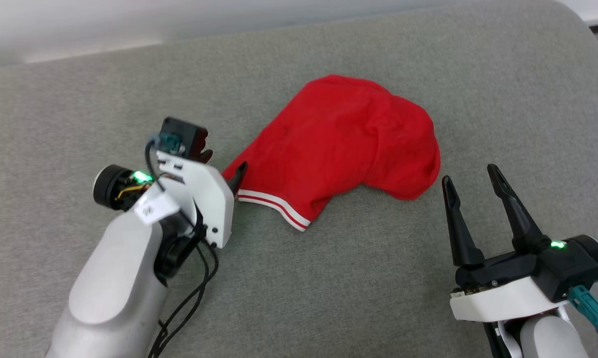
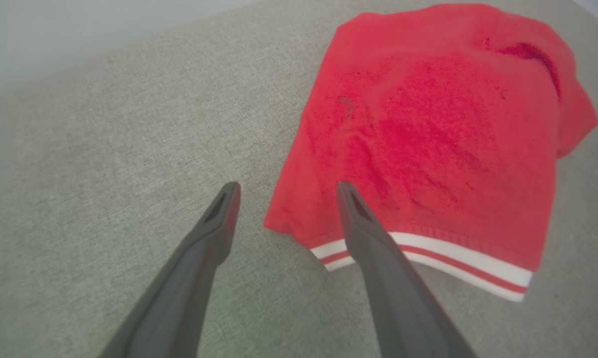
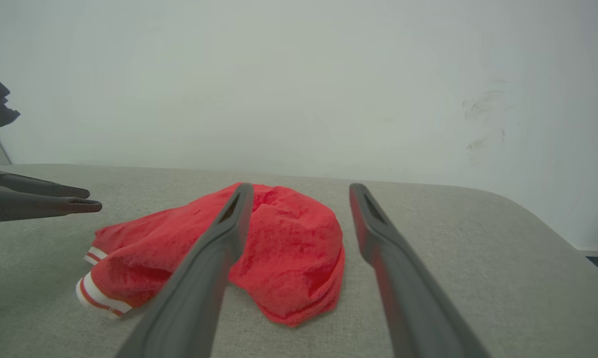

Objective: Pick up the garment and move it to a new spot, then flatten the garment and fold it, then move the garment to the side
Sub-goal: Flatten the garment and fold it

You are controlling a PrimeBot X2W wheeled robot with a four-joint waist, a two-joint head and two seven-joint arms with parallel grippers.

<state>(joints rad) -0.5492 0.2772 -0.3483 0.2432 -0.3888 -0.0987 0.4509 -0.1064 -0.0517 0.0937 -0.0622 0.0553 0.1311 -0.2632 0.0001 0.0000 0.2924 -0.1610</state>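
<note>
Left gripper, right gripper: both spread, empty. Pickup step; I'd lower left onto red jersey hem corner and pinch.

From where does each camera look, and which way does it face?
Head view: above, facing down at the garment on the grey cushion; left gripper, right gripper show.
Left wrist view: along its open fingers, onto the striped hem.
Right wrist view: low, along its fingers, toward the wall.
All share the garment.
</note>
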